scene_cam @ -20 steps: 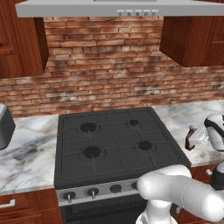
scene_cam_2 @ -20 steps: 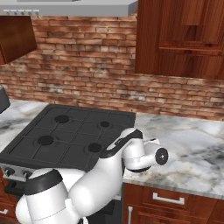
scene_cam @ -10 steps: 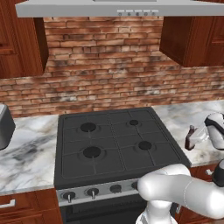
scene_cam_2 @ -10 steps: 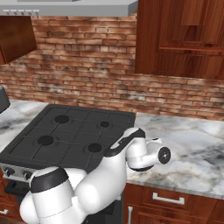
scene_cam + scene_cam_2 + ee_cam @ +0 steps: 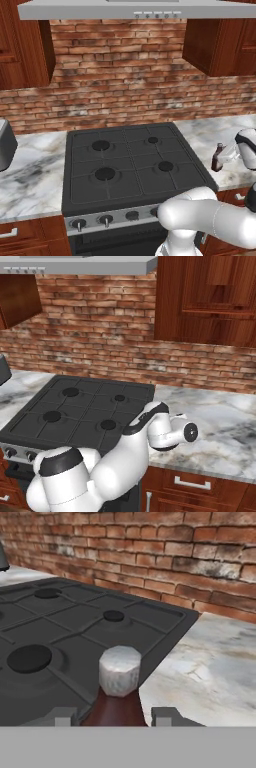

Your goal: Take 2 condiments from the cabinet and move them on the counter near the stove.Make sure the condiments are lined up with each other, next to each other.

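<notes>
Gripper (image 5: 116, 716) is clamped on the dark maroon bottle (image 5: 116, 708), its pale cap (image 5: 119, 671) poking up between the fingertips (image 5: 165, 716) and its lower half cut off, just right of the stove (image 5: 131, 167) over the marble surface (image 5: 227, 150), too small to read in the left base view.

A dark maroon bottle (image 5: 116, 709) with a mottled grey-white cap was seen before a black stove (image 5: 65, 642); the counter (image 5: 210, 672) was veined white-grey marble, the wall (image 5: 125, 85) patterned in red-brown brick, the cabinet (image 5: 205, 298) coloured reddish-brown wood, the hood (image 5: 135, 9) grey
</notes>
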{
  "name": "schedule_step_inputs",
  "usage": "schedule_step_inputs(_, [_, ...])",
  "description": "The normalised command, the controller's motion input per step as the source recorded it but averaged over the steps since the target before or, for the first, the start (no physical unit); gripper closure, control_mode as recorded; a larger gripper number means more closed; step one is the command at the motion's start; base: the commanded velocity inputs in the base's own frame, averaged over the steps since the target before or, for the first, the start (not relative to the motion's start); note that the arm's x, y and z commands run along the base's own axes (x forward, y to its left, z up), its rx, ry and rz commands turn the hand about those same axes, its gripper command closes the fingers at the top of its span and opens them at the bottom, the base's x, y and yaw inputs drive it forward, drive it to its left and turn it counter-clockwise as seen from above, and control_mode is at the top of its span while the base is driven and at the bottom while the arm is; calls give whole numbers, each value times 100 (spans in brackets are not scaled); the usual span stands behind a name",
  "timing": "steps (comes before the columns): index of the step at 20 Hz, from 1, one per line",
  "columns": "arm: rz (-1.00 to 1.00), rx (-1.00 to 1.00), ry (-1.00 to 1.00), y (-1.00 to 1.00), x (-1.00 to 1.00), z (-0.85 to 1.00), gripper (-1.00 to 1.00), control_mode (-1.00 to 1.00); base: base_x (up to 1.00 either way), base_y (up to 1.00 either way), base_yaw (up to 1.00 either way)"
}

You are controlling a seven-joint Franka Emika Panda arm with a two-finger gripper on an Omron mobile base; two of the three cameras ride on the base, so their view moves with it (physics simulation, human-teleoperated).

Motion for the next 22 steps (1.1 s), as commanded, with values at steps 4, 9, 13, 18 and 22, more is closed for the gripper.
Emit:
schedule_step_inputs(4, [0,0,0,1,-2,-14,-100,-100,0,0,0])
schedule_step_inputs(9, [0,0,0,0,-2,-2,-100,-100,0,0,0])
schedule_step_inputs(13, [0,0,0,3,-3,0,-100,-100,0,0,0])
schedule_step_inputs(18, [0,0,4,5,-9,0,-100,-100,0,0,0])
schedule_step_inputs(22, [0,0,0,3,-17,6,-100,-100,0,0,0])
